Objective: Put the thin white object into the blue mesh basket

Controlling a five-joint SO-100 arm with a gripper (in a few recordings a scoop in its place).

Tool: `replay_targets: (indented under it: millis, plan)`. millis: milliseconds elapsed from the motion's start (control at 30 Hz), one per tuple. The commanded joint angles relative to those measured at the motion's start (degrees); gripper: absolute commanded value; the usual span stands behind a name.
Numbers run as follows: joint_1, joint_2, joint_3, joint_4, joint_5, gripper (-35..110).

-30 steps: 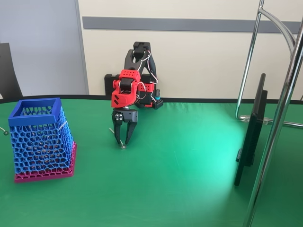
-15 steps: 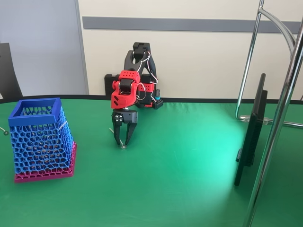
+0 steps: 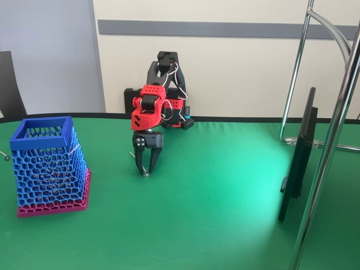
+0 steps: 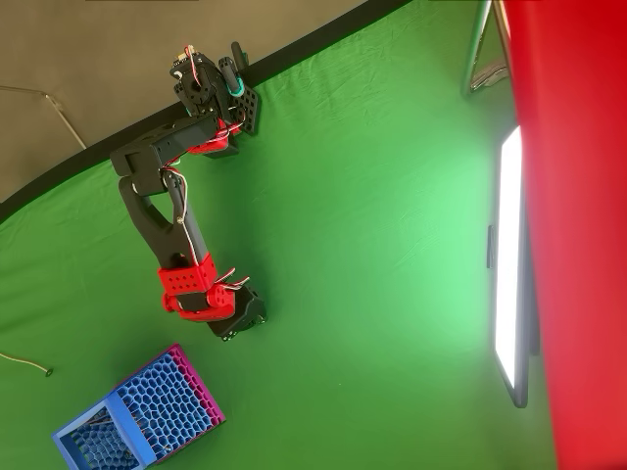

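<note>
The thin white object [image 3: 145, 173] lies on the green cloth. Its round knob sits between my fingertips and its stick runs up-left behind one finger. My gripper [image 3: 145, 171] points straight down over it with the tips at the cloth and the jaws a narrow gap apart on either side of the knob. From overhead, the gripper [image 4: 230, 331] covers only part of the object. The blue mesh basket [image 3: 42, 132] stands upright on its magenta base at the left, well apart from the gripper. In the overhead view the basket [image 4: 137, 416] is at the bottom left.
A dark monitor [image 3: 298, 157] and a chrome stand [image 3: 337, 124] occupy the right side. A greyish stub with a round tip [image 3: 5, 158] lies left of the basket. A large red surface [image 4: 568, 196] blocks the right of the overhead view.
The fingers have stayed the same distance apart around the knob. The arm has barely moved. The object and the basket have not moved.
</note>
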Motion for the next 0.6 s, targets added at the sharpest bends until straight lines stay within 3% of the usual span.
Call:
replay_targets:
  millis: [0,567]
  plan:
    - [-0.4,0.0,-2.4,0.4,0.6,14]
    - [0.0,-3.1,-7.1,4.4,1.1,13]
